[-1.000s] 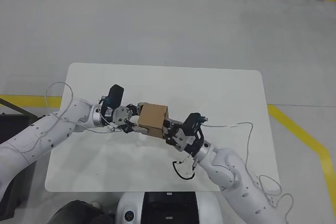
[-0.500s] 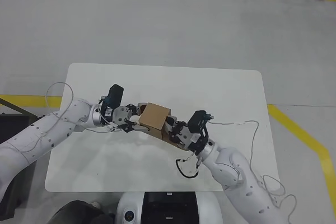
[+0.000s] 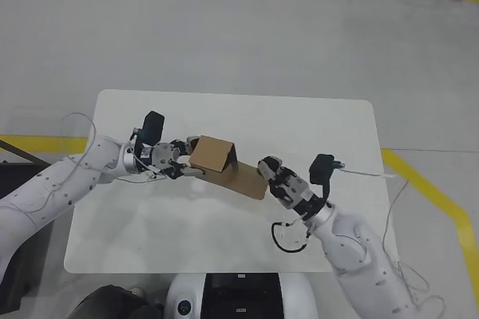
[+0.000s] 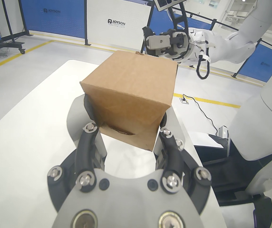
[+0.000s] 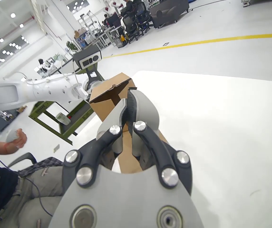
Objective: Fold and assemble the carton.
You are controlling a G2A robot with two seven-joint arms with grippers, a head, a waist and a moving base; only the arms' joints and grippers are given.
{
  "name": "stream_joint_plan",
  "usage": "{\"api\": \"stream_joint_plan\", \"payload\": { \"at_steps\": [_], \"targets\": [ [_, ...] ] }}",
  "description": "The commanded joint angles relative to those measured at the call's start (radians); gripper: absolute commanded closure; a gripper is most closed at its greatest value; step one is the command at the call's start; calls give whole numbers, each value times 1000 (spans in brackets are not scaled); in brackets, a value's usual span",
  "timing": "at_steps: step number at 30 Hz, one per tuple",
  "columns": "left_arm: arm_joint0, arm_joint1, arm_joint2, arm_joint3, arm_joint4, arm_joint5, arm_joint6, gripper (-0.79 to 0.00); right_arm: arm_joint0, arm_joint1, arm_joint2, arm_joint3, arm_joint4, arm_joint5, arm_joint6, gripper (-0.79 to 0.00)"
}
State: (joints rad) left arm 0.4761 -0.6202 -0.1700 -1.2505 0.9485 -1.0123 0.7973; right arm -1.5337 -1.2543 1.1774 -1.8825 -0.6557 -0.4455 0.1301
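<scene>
At the left, left tool (image 4: 126, 115) clamped across one end of the brown corrugated cardboard carton (image 3: 214, 154), a finger pressed on each side wall. Holds the carton over the middle of the white round-cornered counter (image 3: 319, 127), squared up into a box shape at that end; held up clear of the counter underneath. Further right, one long flat flap (image 3: 247, 180) of the carton lying open, sloping away toward the right arm. At its far end, right tool (image 3: 270, 168) with fingers pressed together, lying over the flap and pointing back at the box body; no cardboard pinched between them. Judging by this, step in hand: backing the right tool away from that open flap. To do it well: keep the left clamp firm and steady, to hold the box square and untwisted; keep the right fingers clear of the flap's free edge, to avoid snagging it; back off in one smooth move; mind the side walls, likely to bow under too hard a squeeze.
</scene>
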Motion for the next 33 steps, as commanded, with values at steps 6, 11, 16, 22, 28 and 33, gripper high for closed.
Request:
{"api": "stream_joint_plan", "payload": {
  "at_steps": [6, 11, 16, 22, 28, 33],
  "targets": [
    [-7, 10, -7, 2, -23, 0, 10, 0, -37, 9, 53, 42, 265, 79, 146, -68],
    [1, 19, -23, -10, -23, 0, 10, 0, -11, 6, 44, 111, 479, 100, 237, -650],
    [17, 25, -49, -13, -27, 0, 10, 0, 19, 2, 25, 179, 719, 68, 339, -634],
    [48, 32, -99, -16, -48, 0, 11, 0, 45, 0, 15, 251, 916, 34, 446, -536],
    [84, 39, -143, -39, -57, 0, 11, 0, 53, 0, 11, 265, 957, 13, 473, -785],
    [106, 44, -163, -57, -65, 0, 11, 0, 53, 0, 11, 265, 957, 13, 473, -785]
  ]
}}
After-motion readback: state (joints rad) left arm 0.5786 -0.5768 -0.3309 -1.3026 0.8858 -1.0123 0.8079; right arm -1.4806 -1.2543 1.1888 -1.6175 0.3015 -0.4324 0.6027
